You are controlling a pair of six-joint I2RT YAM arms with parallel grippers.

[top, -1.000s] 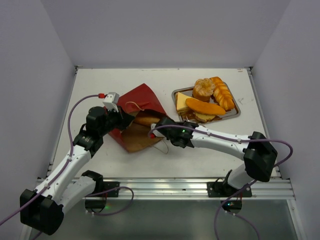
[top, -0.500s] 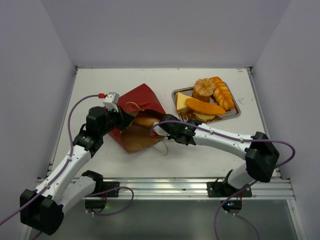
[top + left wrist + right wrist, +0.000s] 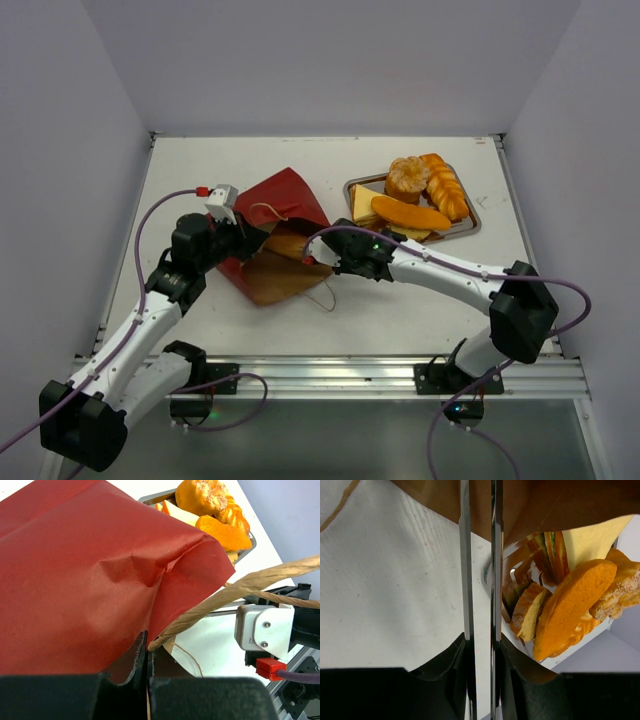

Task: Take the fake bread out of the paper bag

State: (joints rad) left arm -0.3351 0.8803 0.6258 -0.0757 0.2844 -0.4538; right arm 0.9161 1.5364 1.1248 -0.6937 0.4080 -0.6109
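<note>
The dark red paper bag (image 3: 280, 200) lies on its side with its brown inside facing me. One piece of fake bread (image 3: 290, 241), a golden roll, shows in its mouth. My left gripper (image 3: 245, 240) is shut on the bag's torn edge (image 3: 142, 645), next to a twine handle (image 3: 240, 585). My right gripper (image 3: 308, 252) sits at the bag mouth beside the roll. Its thin metal fingers (image 3: 465, 555) stand a narrow gap apart with brown paper and table showing between them, and the bag's brown paper (image 3: 545, 505) lies past them. Other fake bread (image 3: 410, 213) sits in the tray.
A shiny metal tray (image 3: 470, 225) at the back right holds a round bun (image 3: 407, 178), a braided loaf (image 3: 445, 187), a pale wedge (image 3: 363, 203) and an orange roll (image 3: 570, 610). The bag's second string handle (image 3: 325, 297) trails on the table.
My right gripper has barely moved at the bag mouth, and its fingers have parted slightly. The left gripper and the bag stay as they were.
</note>
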